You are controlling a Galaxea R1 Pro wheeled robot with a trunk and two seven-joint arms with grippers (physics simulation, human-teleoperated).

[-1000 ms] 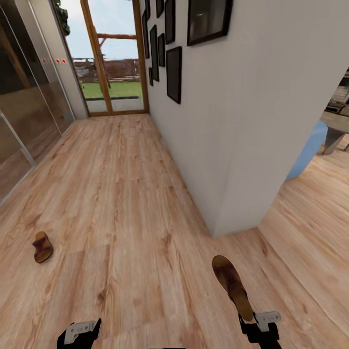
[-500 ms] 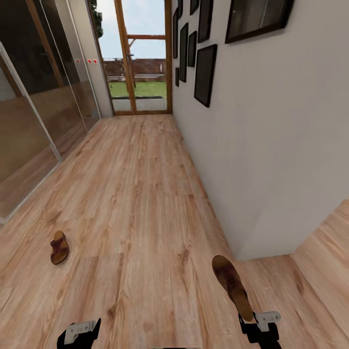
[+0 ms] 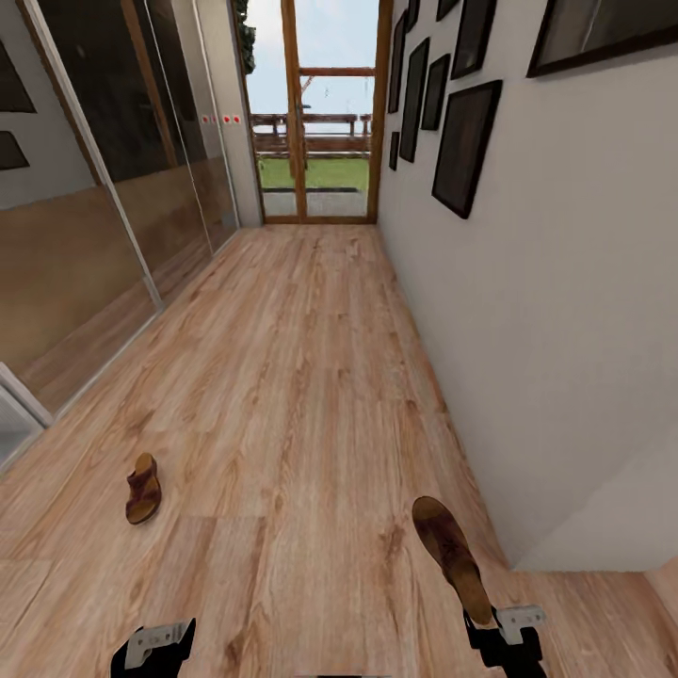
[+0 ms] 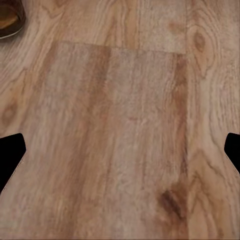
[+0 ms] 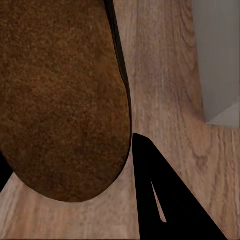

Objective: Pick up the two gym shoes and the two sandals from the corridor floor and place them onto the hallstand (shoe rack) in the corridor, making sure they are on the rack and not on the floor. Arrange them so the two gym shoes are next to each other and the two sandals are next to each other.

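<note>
right tool (image 3: 482, 629) grips a dark brown leather sandal with tan footbed (image 3: 450, 556) above the light wood-plank corridor floor (image 3: 301, 377); second sandal (image 3: 144, 488) lies on the floor; left tool (image 3: 155, 645) spread open, empty

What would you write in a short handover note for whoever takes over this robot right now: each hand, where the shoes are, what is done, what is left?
Right hand: shut on one sandal, carried above the floor.
Left hand: open, holding nothing.
Second sandal: lying on the floor ahead to the left, near the glass wall.
Done: one sandal picked up.
Left: find the shoe rack, set this sandal on it, fetch the second sandal and place it beside the first, then put both gym shoes side by side on the rack.
</note>
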